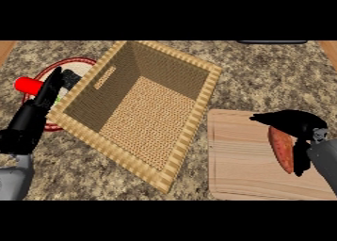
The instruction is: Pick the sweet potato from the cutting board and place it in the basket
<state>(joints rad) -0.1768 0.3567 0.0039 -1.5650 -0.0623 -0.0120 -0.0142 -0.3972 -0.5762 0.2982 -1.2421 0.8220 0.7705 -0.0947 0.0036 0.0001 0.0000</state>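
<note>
Right hand: I see it at about 4 o'clock in the head view, black fingers stretched nearly straight over the top end of the sweet potato, with a thumb or finger running down the right flank; it looks still open, not closed on it.

Sweet potato: reddish-orange, long and tapered, lying lengthwise under and just left of my right hand, at the right side of the cutting board. I cannot tell whether it is lifted or resting on the wood.

Handling: I judge it stiff, fairly dense and a little smooth, not fragile; the tapered ends could slip, so I would hold around the thick middle.

Cutting board: pale wood, from 3 to 5 o'clock, just beside the basket's right corner.

Basket: large, square, woven, deep, turned diagonally, at the centre and toward 10 o'clock from the potato; nothing shows inside.

Left hand: at 9 o'clock, fingers straight, resting over a red-rimmed plate beside a red cylinder, holding nothing.

Counter: speckled stone.

Next move: I expect the hand to close, then a lift, then a carry toward 10 o'clock over the rim.
</note>
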